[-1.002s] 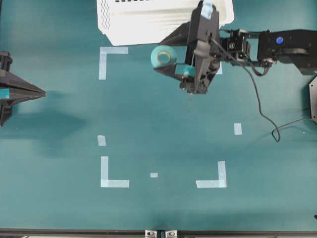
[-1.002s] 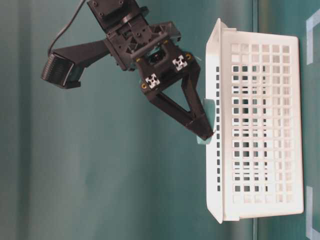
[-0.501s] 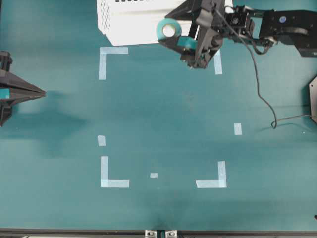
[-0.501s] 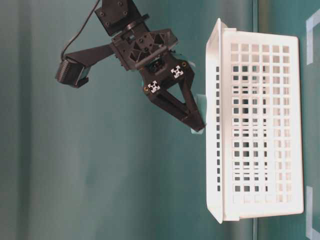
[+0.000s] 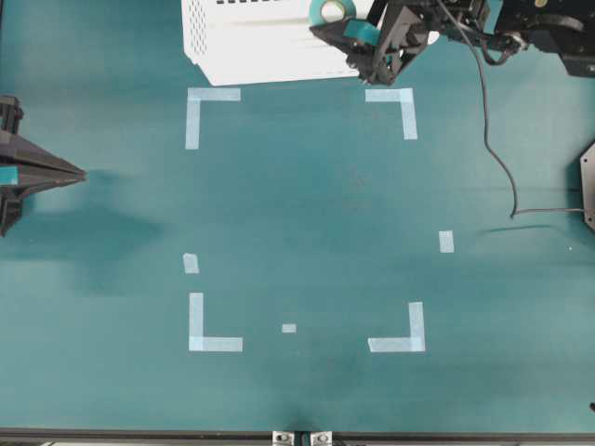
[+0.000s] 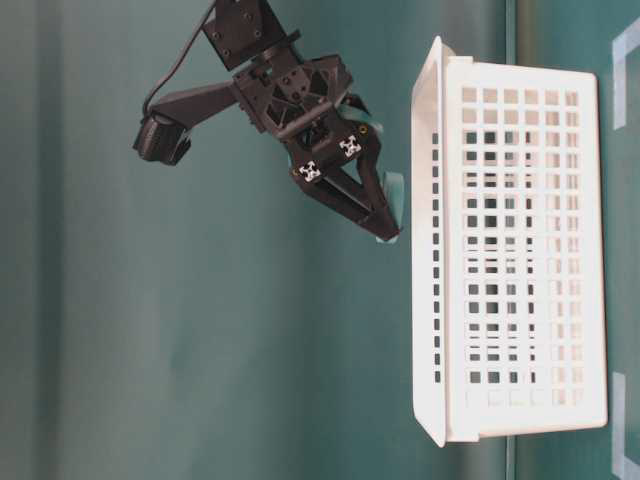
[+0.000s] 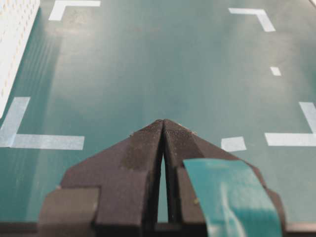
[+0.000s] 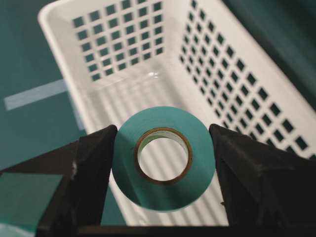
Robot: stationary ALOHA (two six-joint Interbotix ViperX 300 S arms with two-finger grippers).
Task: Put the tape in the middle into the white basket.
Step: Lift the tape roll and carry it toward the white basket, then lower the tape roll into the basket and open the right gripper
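I see the right claw (image 8: 163,148) pinching the tape roll (image 8: 163,158) by its outer faces, one finger (image 8: 84,173) on each side, ring hole facing the wrist camera. From overhead, the roll (image 5: 331,10) hangs over the opening of the white basket (image 5: 251,46), above it, not inside. Side view shows the claw (image 6: 385,225) just above the basket's rim (image 6: 430,250). Left claw (image 7: 163,131) is pressed together, parked at the left edge of the table (image 5: 307,214), well apart from the basket.
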